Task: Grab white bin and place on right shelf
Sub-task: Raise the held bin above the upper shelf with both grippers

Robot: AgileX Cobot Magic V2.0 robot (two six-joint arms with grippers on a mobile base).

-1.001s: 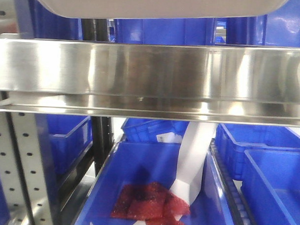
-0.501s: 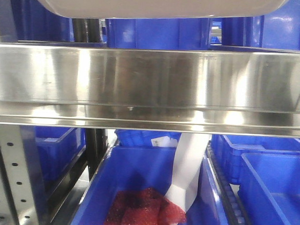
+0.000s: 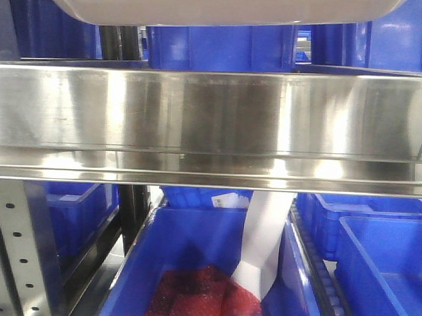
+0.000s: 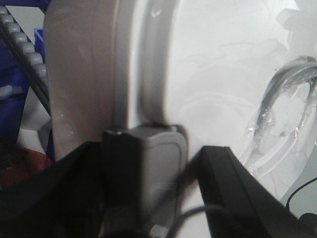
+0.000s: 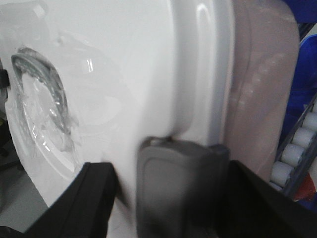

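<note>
The large pinkish-white plastic bin (image 3: 223, 9), clamped at its left and right ends by the left gripper (image 4: 153, 183) and right gripper (image 5: 173, 193), hangs crosswise just above the near lip of the shiny stainless-steel shelf (image 3: 212, 116).

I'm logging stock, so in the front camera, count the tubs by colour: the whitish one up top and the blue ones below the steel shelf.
Translucent pinkish-white plastic bin: 1
Blue plastic bins below the stainless-steel shelf: 5 (left, centre front, centre back, right back, right front)
Total: 6
</note>
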